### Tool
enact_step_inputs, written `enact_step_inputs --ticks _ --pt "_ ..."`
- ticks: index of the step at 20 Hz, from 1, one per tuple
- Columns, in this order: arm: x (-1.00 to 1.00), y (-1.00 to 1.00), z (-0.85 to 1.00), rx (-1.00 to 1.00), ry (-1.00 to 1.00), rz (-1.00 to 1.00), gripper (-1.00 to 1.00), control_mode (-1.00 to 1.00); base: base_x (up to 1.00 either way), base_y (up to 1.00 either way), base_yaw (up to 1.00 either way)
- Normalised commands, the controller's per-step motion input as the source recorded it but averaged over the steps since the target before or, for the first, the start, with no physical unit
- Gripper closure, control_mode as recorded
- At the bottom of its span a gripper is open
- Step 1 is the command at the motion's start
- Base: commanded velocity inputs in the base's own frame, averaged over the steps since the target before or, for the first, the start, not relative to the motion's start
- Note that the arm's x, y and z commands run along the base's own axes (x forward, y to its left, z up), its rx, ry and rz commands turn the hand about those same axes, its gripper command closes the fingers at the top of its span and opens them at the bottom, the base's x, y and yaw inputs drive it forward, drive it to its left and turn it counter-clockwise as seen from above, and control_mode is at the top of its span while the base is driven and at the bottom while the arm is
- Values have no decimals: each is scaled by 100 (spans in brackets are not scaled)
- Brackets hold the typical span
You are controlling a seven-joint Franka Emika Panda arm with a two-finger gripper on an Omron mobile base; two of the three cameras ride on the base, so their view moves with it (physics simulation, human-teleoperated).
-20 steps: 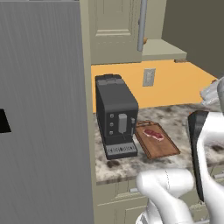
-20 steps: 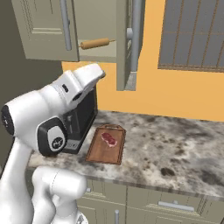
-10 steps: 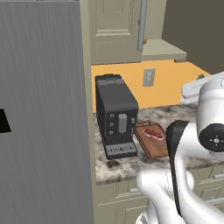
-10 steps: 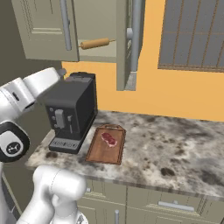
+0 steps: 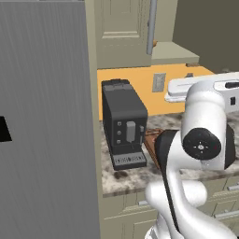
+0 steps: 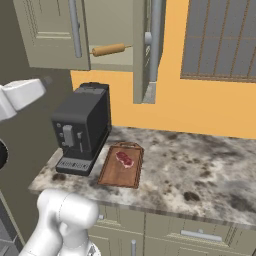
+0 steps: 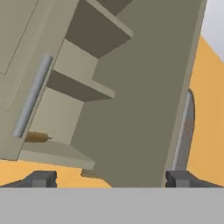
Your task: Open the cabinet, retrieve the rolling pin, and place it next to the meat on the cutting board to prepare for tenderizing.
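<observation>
Since a moment ago our arm has swung aside. Our gripper (image 7: 109, 179), jaws apart and empty, faces the open beige-olive cabinet (image 6: 142, 75); the small light-brown wooden rolling pin (image 6: 108, 49) lies on its shelf. We should approach level and straddle its middle.

cutting board (image 5: 150, 138) mostly behind arm, cabinet (image 6: 55, 35) top cropped

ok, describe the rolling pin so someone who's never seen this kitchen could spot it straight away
Start at the beige-olive wall cabinet above the black coffee machine; its right door stands swung open. On the bottom shelf in that opening lies the rolling pin, a small light-brown wooden cylinder with narrow end handles. It is the only thing visible on the shelf, and lies level, unlike the vertical grey bar handles beside it.
</observation>
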Motion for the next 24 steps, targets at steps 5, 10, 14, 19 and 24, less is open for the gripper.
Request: enact_step_inputs --ticks 5,10,14,19,24 --pt "44 15 0 17 -12 23 -100 -100 0 0 0" --pt "48 10 0 14 -10 26 -100 -100 0 0 0" --pt "52 14 1 11 -6 22 -100 -100 0 0 0" --pt "67 11 8 4 -1 9 -100 -100 0 0 0" --pt "80 11 5 0 1 2 -100 -100 0 0 0"
